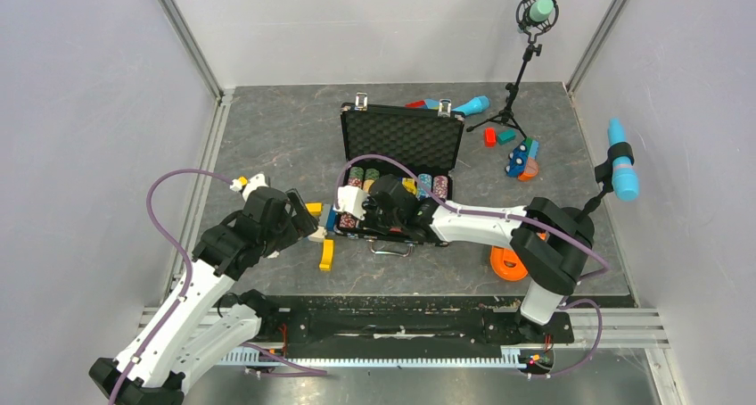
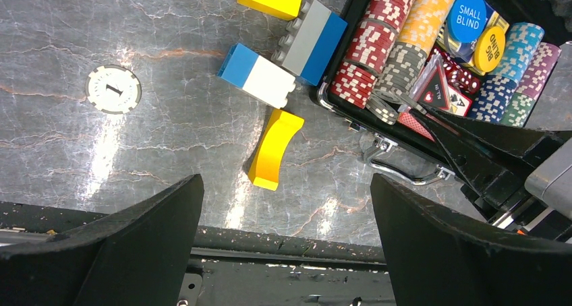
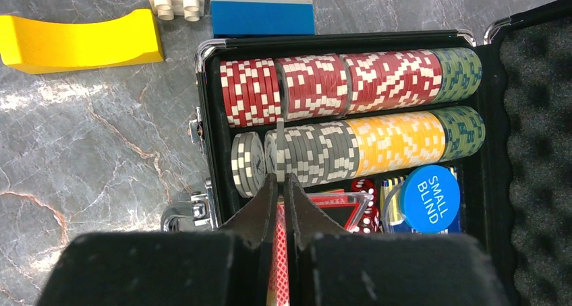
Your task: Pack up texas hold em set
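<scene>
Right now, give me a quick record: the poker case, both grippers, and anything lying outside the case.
case: open, chips in rows, foam lid up
left gripper: open, empty, above the table beside the case
right gripper: shut on grey-white chip, over the case
loose piece: white chip on the table, apart from the case
clutter: yellow curved block near the case

yellow block (image 2: 273, 149) and blue-white block (image 2: 258, 75) crowd the briefcase's (image 3: 212, 97) left edge.

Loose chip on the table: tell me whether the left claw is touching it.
Apart. Left wrist view: the chip lies on the table, clear of the open left claw.
</scene>
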Controlling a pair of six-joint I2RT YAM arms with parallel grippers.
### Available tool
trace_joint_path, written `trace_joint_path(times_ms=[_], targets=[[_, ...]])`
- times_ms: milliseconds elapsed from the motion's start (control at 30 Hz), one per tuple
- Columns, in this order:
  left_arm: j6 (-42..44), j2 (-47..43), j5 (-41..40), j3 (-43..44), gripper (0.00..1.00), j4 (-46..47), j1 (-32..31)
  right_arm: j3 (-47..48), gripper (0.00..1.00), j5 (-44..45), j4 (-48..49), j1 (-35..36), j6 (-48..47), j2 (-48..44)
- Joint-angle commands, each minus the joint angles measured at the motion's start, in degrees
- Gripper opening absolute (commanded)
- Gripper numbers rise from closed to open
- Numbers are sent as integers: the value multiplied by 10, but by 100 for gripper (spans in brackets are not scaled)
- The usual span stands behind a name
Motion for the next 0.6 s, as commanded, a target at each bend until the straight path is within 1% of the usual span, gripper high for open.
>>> trace_joint_path(times_ms=[0, 167, 333, 433, 567], targets=[[25, -6, 1, -4, 100, 2, 5, 9, 0, 30, -51, 0, -15, 9], [25, -4, 3, -3, 100, 2, 5, 2, 0, 56, -37, 0, -16, -7], [25, -5, 5, 0, 100, 2, 5, -17, 0, 57, 13, 0, -12, -45], [24, -6, 6, 1, 100, 2, 5, -34, 0, 36, 47, 0, -10, -74], [21, -9, 8, 1, 100, 2, 5, -40, 0, -28, 55, 0, -9, -94]])
